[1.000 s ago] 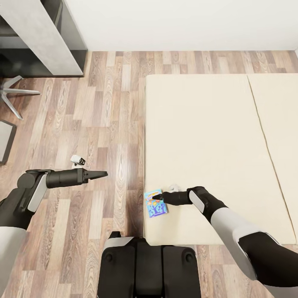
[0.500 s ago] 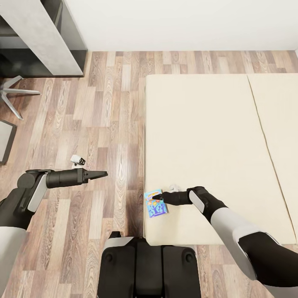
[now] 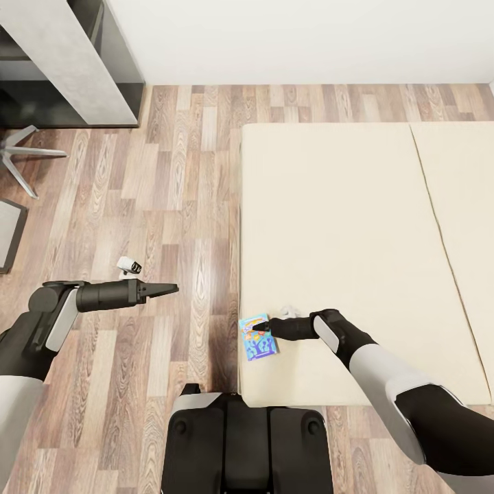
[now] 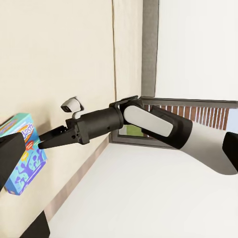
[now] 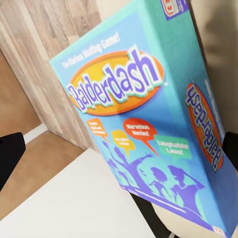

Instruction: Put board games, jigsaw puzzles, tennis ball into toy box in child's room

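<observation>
Nearest the robot's dark base (image 3: 247, 439), the blue board game (image 3: 259, 337) lies flat on the bed (image 3: 343, 226), right at the bed's near left corner, its left edge about level with the mattress edge. It is a small rectangle whose long axis runs roughly away from the robot, tilted a little so the far end leans left. In the right wrist view the lid (image 5: 144, 119) reads "Balderdash" in an orange oval, with blue silhouette figures at the other end of the lid; the same word runs along one side wall.

The right gripper (image 3: 263, 320) reaches in from the right, across the bed, and its dark tip sits at the far end of the board game, over or against the box. Whether its fingers are spread or closed on the box cannot be told: in the head view they merge into one dark point, and the right wrist view catches just dark finger edges at either side of the lid.

Left of the bed, over the wood-plank floor (image 3: 171, 206), the left gripper (image 3: 171, 289) hangs with its fingers spread wide open and aimed toward the bed, holding nothing, well apart from the board game.

Farther off, beyond the floor to the left of the bed, the grey surface (image 3: 75, 62) stands against the white wall (image 3: 309, 41), with chair legs (image 3: 20, 158) beside it.
</observation>
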